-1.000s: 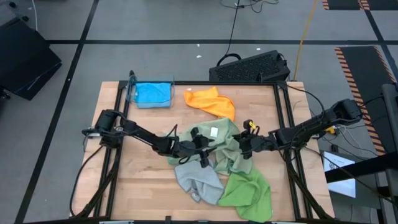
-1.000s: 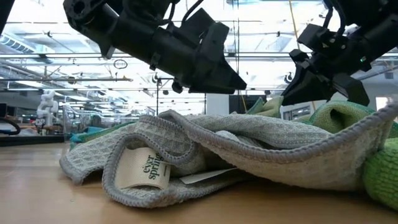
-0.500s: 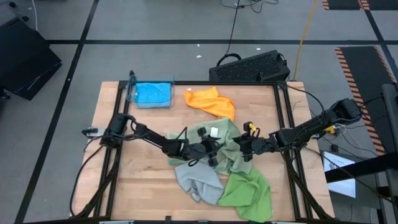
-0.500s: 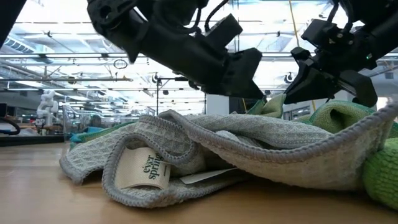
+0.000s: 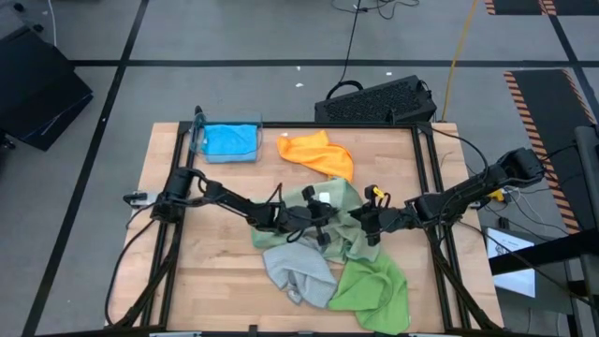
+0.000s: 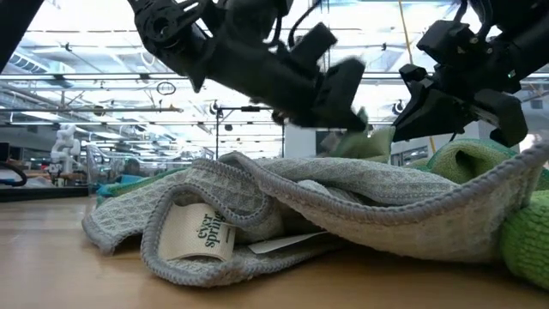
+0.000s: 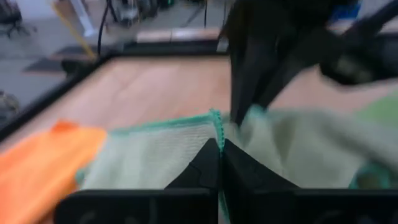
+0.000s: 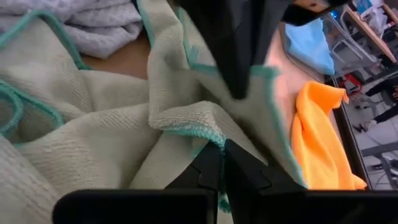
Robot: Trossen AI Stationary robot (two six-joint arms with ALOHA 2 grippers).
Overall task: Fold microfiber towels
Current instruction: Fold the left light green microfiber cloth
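The left pincer [image 5: 323,227] is clamped together on the teal-stitched edge of a pale sage green towel [image 5: 329,208], its two dark fingers meeting on the hem in the left wrist view. Facing it across the heap, the right pincer [image 5: 363,223] is likewise pinched shut on a hem of that sage cloth [image 8: 93,124] (whether both hold the very same towel I cannot tell, since two sage ones are bunched together).

The two grips sit near each other at the middle of the counter [image 5: 234,173], left arm reaching from the left, right arm from the right, so the line between them runs across the counter. Drawing the cloth taut would mean pulling apart along that line.

Around them lie a light grey towel [image 5: 295,267] and a bright green towel [image 5: 379,285] on the near side, an orange towel [image 5: 318,152] on the far side, and a bright blue towel [image 5: 229,140] in a clear tray at the far left corner.

A second ago the left pincer stood open, further left over the heap; it has since moved in and closed. The right has stayed shut.
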